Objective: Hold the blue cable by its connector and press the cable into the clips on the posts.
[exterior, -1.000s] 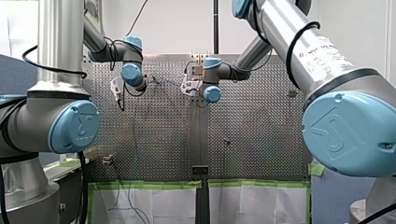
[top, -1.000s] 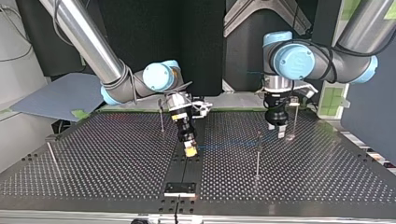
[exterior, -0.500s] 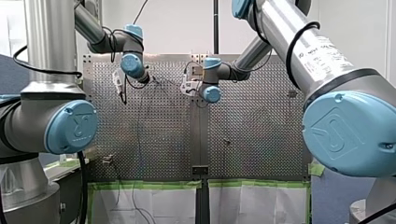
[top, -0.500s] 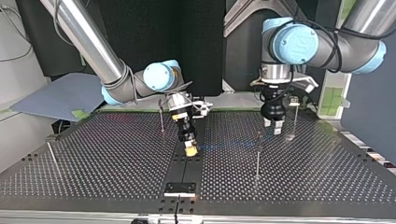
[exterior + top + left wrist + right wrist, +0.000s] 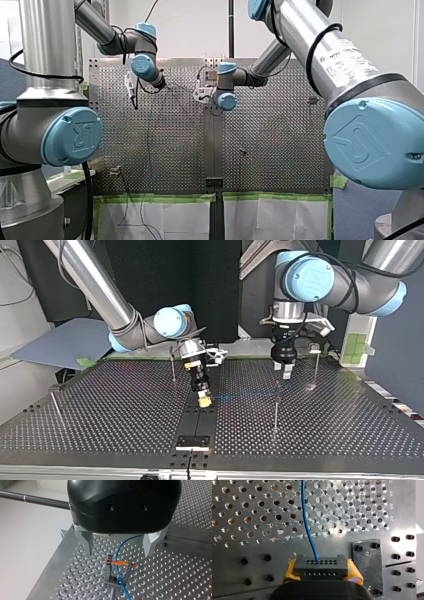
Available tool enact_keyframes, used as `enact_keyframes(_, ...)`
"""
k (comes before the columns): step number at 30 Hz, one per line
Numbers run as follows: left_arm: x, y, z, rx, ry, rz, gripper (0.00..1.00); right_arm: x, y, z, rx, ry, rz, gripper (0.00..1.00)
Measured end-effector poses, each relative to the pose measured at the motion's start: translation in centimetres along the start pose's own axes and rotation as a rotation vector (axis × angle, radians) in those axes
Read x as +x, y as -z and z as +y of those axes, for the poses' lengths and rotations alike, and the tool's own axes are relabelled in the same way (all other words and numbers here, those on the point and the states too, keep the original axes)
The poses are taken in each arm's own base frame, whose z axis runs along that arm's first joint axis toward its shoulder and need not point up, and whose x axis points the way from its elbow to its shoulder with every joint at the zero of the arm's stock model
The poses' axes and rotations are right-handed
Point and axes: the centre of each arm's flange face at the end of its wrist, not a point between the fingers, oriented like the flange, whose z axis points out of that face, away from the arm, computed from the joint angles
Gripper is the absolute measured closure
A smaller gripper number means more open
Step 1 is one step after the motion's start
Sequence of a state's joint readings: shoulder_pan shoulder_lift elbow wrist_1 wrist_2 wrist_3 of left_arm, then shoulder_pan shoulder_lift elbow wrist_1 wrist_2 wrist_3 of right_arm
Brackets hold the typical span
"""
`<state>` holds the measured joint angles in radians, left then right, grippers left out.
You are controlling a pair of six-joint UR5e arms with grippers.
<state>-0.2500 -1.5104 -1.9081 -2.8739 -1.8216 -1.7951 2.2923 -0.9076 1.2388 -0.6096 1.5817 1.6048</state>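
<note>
On the right gripper (image 5: 320, 576) the yellow pads (image 5: 290, 572) are clamped on the black connector (image 5: 319, 565), one pad at each of its ends. The blue cable (image 5: 308, 520) is seen leaving the connector's upper row of holes and running straight ahead of the fingers over the perforated surface (image 5: 249, 510). A dark bolted plate (image 5: 368, 557) is seen on the surface just beside the connector.

On the left gripper (image 5: 117, 554) the grey metal fingers (image 5: 87, 542) are held apart and nothing is gripped. The cable is seen passing between them, touching neither, and runs on to a thin post (image 5: 109, 567) under the gripper, where an orange clip (image 5: 120, 563) is fixed at the post's head. Whether the cable is seated in that clip cannot be told.

In the top view the right gripper is found at the middle of the frame, tilted low over the surface, and the left gripper right of centre, pointed straight down. The cable is made out only as a faint blue line between them, reaching an upright post (image 5: 276, 407) just below the left gripper.
</note>
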Motion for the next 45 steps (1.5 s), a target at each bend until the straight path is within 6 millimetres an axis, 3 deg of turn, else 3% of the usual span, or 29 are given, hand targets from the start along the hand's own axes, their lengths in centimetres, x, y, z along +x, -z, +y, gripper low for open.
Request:
enact_keyframes(27, 0.1, 0.1, -0.4, 0.009, -0.002, -0.003, 0.0, -0.2, 0.1, 0.0, -0.001, 0.0, -0.008, 1.0)
enact_keyframes(40, -0.4, -0.5, -0.1, 0.003, -0.093, -0.041, 0.0, -0.3, 0.0, 0.7, -0.009, 0.003, -0.015, 1.0)
enact_keyframes(45, 0.3, -0.6, 0.1, -0.006, -0.142, -0.014, 0.0, -0.3, 0.0, 1.3, -0.017, 0.005, -0.021, 1.0)
